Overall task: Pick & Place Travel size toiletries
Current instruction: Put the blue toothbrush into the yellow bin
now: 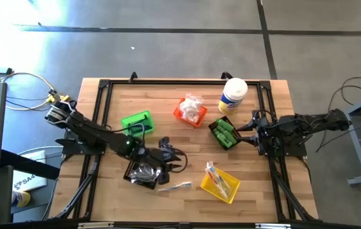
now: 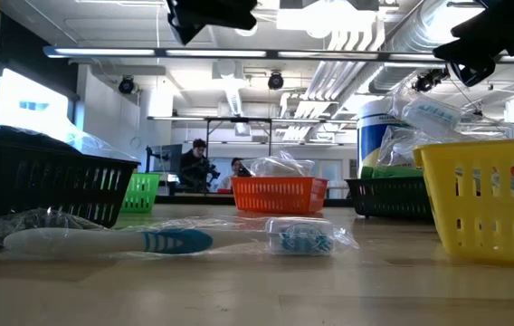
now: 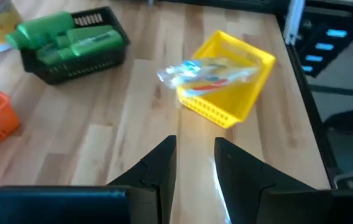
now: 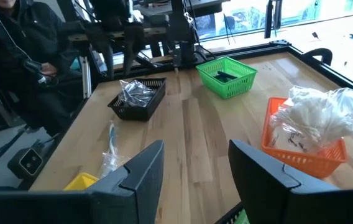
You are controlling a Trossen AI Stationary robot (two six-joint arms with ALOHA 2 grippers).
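My left gripper (image 1: 178, 159) (image 3: 195, 158) hovers over the table's middle, between the near black bin (image 1: 143, 172) of clear-wrapped items and the yellow bin (image 3: 226, 87). Its fingers stand a little apart with only bare wood between them. A wrapped toothbrush (image 1: 174, 186) (image 2: 148, 241) lies flat on the wood near the front edge. Green tubes fill the other black bin (image 1: 224, 134) (image 3: 71, 42). White packets are heaped in the orange bin (image 1: 190, 111) (image 4: 307, 127). My right gripper (image 1: 244, 130) (image 4: 195, 171) waits open at the right side, holding nothing.
A green bin (image 1: 137, 122) (image 4: 227, 76) with a dark piece stands at the left centre. A tall white-lidded canister (image 1: 233, 95) stands at the back. A black frame (image 1: 104, 86) borders the table. People sit in the room beyond the table (image 2: 204, 167).
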